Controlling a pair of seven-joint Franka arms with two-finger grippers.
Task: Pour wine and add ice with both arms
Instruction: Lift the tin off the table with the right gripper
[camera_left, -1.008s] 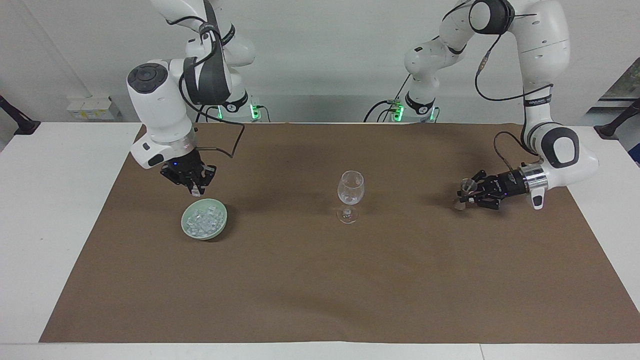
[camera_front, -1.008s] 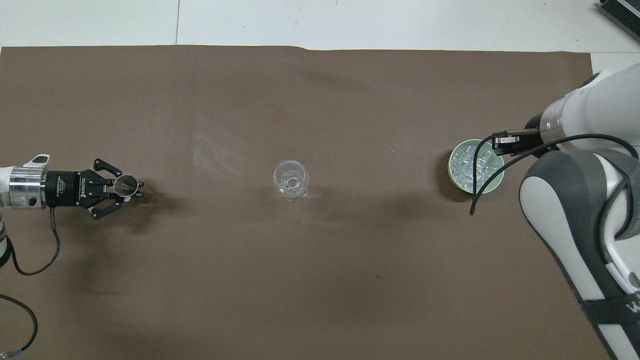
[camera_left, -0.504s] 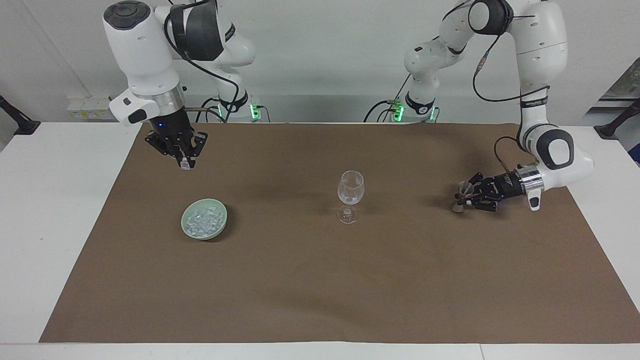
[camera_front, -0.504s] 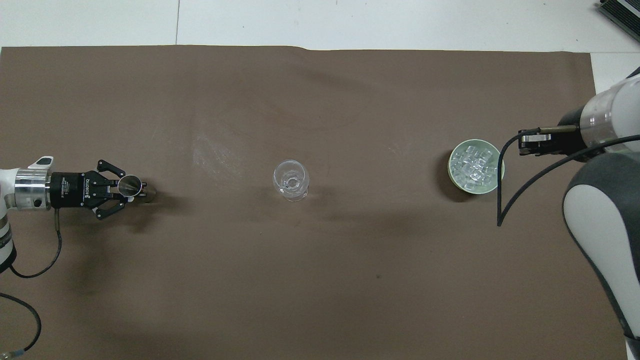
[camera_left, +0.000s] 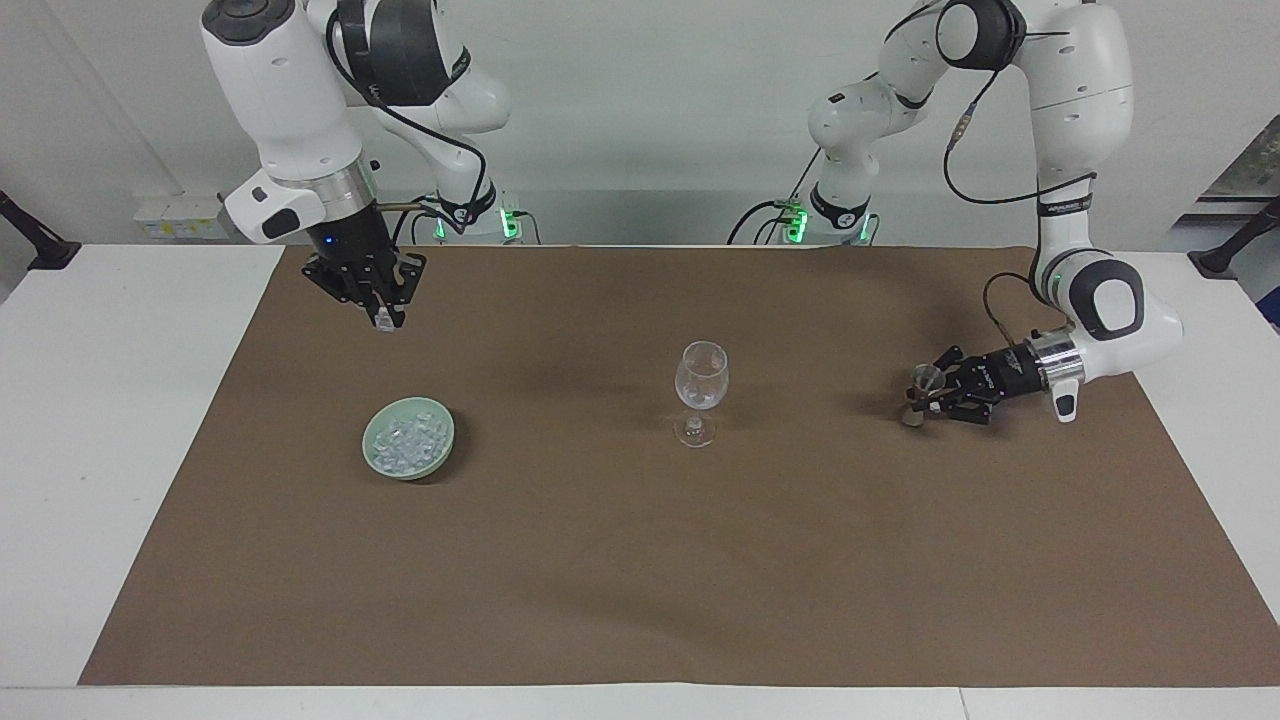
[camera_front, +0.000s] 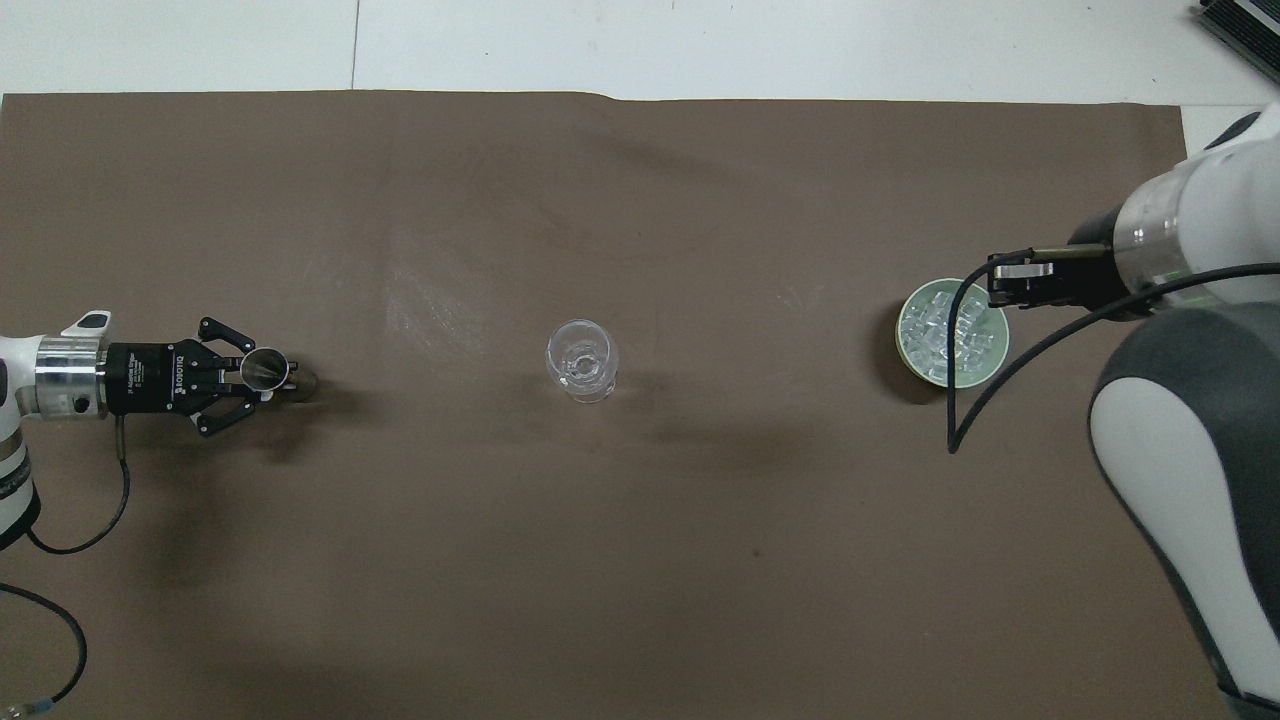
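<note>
Holding a single ice cube (camera_left: 383, 322) in clenched fingertips, the right gripper (camera_left: 382, 318) hangs high over the brown mat, above the green bowl (camera_left: 441, 447) of ice (camera_left: 405, 441). Left gripper (camera_left: 925, 394) is clenched on a small metal cup (camera_left: 927, 378), low at its own end of the surface. Risk: cube slips mid-carry, or knocks the wine glass (camera_left: 700, 384) at the centre when dropped.

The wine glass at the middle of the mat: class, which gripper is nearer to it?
Left. The left gripper, shut on a small jigger, is low toward its own end, well away from the wine glass. The right gripper is raised over the mat near the ice bowl, holding an ice cube.
</note>
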